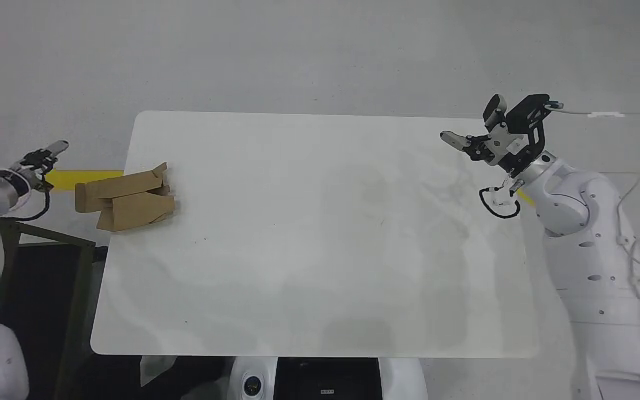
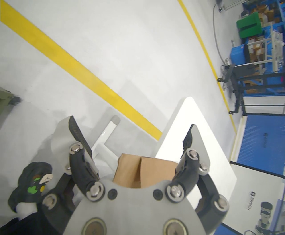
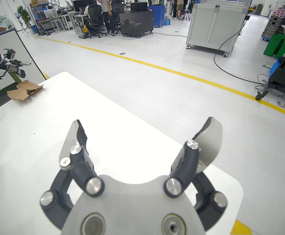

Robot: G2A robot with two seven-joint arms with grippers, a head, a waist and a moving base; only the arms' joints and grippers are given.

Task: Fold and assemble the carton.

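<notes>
Carton [image 1: 127, 200], unassembled, lies across the left edge of the table [image 1: 330, 250] with its long axis toward the nearby left tool [image 2: 131, 122], which is wide open and empty, while the right tool [image 3: 144, 120], also open and empty, is well apart at the far right corner.

A robotics lab in an open industrial hall: the left tool [image 2: 131, 122] and right tool [image 3: 144, 121] sit at either end of a white tabletop [image 1: 330, 230] on a pale glossy floor [image 3: 155, 93] marked with a yellow line [image 2: 111, 98]. Across the hall stand desks [image 3: 135, 21] with monitors [image 3: 80, 3] and office chairs [image 3: 94, 22], a metal-framed cabinet [image 3: 213, 24] on casters and green bins [image 3: 272, 44]. Racks [image 2: 267, 37] hold boxes [image 2: 256, 47] and blue crates [image 2: 236, 53], beside blue panels [image 2: 262, 138], and a black cable [image 3: 214, 59] snakes over the floor
</notes>
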